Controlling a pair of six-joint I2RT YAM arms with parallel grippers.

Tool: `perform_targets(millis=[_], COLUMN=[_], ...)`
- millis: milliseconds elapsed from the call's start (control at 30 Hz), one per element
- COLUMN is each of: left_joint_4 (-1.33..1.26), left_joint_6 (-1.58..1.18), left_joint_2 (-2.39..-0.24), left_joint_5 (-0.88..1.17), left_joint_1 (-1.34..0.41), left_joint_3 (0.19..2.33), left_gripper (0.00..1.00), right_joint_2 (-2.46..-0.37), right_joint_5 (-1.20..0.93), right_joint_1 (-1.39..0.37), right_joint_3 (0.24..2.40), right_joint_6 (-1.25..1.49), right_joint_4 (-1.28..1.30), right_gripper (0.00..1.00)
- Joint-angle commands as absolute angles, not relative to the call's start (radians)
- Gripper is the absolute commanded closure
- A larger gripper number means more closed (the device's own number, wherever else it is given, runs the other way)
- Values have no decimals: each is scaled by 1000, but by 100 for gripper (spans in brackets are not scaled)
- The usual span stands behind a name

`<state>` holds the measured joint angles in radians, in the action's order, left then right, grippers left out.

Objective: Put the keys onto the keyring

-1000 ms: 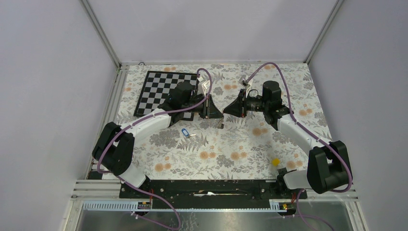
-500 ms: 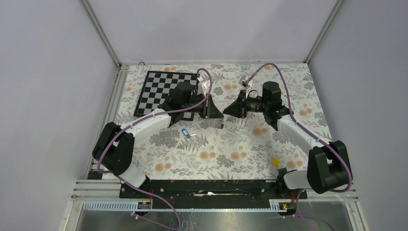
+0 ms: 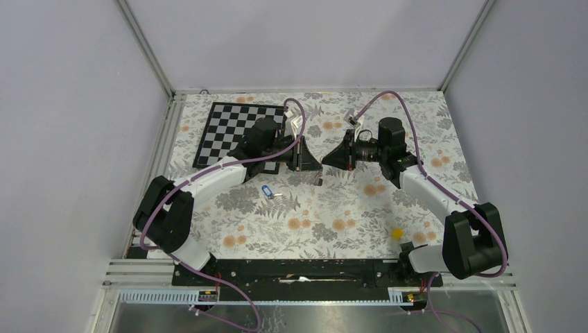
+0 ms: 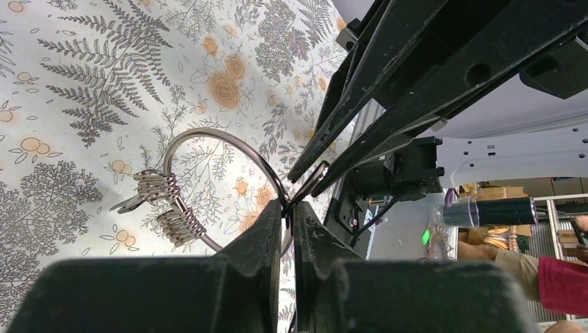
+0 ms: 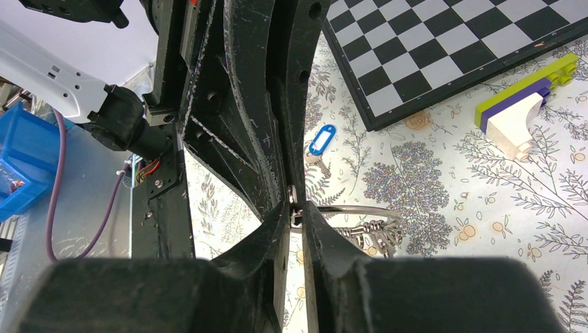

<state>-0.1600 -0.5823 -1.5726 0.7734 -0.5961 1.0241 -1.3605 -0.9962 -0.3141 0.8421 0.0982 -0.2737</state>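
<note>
Pinching the keyring's [image 4: 158,187] thin, probably springy, slick wire at nearly one spot, left end effector [image 4: 288,215] and right end effector [image 5: 296,215] are both clamped narrow. Beneath them, the blue key [image 5: 320,140], likely light, lies on the desk [image 5: 527,201]; grip its head.

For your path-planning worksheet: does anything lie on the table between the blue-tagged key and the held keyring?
Nothing visible does: only bare floral cloth separates the blue-tagged key from the keyring. Both the left gripper and right gripper are shut on that ring, though.
</note>
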Motion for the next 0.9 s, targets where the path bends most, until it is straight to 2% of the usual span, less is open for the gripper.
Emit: perform_targets(millis=[0, 867], left_joint_4=[-230, -233], left_joint_6=[-592, -595], left_joint_2=[-1551, -1551], left_joint_5=[797, 799], left_joint_1=[-591, -591], left_joint_3=[1028, 1026], left_gripper=[100, 100], right_joint_2=[-1338, -1345], right_joint_5=[-1019, -1025], right_joint_1=[-308, -308], right_joint_3=[850, 859], right_joint_6=[97, 104], right_joint_4=[-301, -303], right_gripper=[80, 81])
